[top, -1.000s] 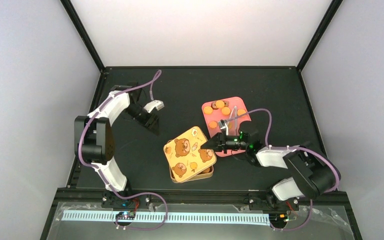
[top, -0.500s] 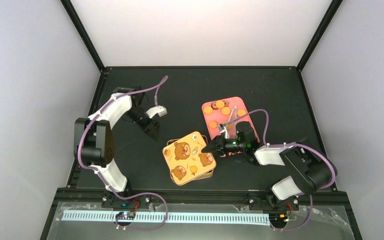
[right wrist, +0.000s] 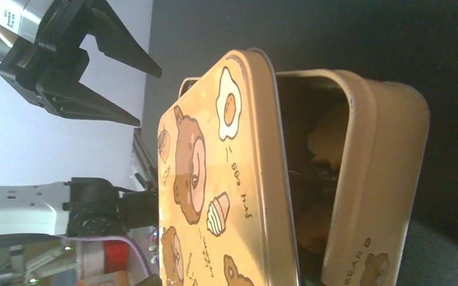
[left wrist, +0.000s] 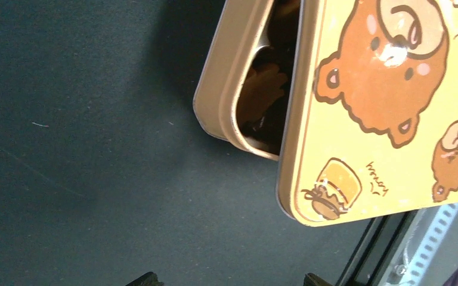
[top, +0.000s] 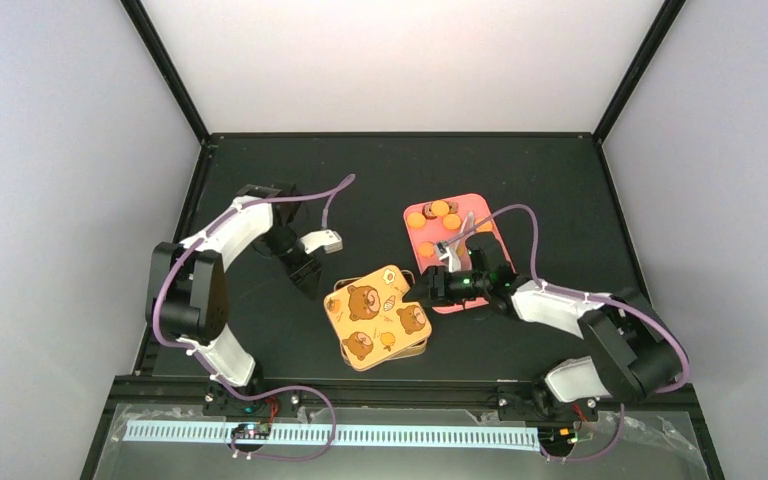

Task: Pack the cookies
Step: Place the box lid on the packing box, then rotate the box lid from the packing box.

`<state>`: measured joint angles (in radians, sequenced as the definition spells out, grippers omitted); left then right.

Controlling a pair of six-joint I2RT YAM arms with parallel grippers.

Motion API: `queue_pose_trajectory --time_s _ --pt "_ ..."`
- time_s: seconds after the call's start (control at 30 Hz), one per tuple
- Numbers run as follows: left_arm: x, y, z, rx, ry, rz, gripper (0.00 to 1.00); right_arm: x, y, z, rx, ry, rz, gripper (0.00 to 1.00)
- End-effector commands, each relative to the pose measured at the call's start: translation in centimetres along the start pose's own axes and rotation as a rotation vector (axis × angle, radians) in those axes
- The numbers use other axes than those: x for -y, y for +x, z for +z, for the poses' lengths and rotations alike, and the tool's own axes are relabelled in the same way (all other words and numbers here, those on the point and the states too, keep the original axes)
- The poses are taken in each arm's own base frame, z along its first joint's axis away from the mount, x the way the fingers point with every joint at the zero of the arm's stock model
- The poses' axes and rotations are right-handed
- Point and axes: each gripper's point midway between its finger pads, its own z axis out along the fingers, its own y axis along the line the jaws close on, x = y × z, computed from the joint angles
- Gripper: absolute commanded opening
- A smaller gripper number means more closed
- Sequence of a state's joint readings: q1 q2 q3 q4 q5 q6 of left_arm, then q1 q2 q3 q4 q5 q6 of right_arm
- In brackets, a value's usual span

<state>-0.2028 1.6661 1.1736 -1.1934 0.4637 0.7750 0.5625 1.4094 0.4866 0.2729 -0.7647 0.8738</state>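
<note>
Top view and both wrist views. The left gripper (top: pixel 310 272) hangs just beside the tin's far-left corner, its jaws wide with nothing between them. The right wrist view shows them (right wrist: pixel 149 98) spread against the wall, while in its own camera only the two fingertips (left wrist: pixel 146 279) clear the lower edge. The bear-printed lid (top: pixel 378 315) lies askew on the tin (top: pixel 416 349), leaving a gap along one side. Through that gap some of the cookies (right wrist: pixel 328 140) show as dim, shadowed shapes (left wrist: pixel 262 95) and cannot be counted. The right gripper (top: pixel 413 290) sits at the lid's right edge; its fingertips just show at the lower edge of its own camera's view, spread apart. More cookies (top: pixel 438 212) lie on the pink tray (top: pixel 480 203) beyond — partly hidden by the right arm, as are the tongs (top: pixel 467 226). Compared with one second ago, the left gripper has come closer to the tin; the lid has shifted toward the front.
</note>
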Motion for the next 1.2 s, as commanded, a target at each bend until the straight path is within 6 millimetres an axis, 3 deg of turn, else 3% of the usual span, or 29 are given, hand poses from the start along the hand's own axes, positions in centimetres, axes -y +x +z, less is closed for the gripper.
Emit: queue_pose_trajectory --time_s 0.0,0.13,0.3,0.63,1.17 --pt "-0.9 -0.1 -0.1 -0.011 -0.065 0.045 0.64 2.3 0.7 -1.0 -0.018 0.171 -0.067 0.62" --pt "-0.3 0.1 -0.2 -0.013 -0.069 0.062 0.64 3.5 0.9 -2.2 -0.020 0.284 -0.108 0.63" --pt "0.2 0.9 1.3 -0.053 -0.082 0.079 0.64 4.0 1.0 -3.0 -0.023 0.354 -0.146 0.63" --pt "0.3 1.2 2.4 -0.086 -0.151 0.096 0.63 3.3 1.5 -1.3 -0.022 0.368 -0.180 0.64" --pt "-0.8 -2.8 2.1 -0.017 -0.289 0.036 0.63 3.2 2.5 -1.7 0.013 0.434 -0.197 0.57"
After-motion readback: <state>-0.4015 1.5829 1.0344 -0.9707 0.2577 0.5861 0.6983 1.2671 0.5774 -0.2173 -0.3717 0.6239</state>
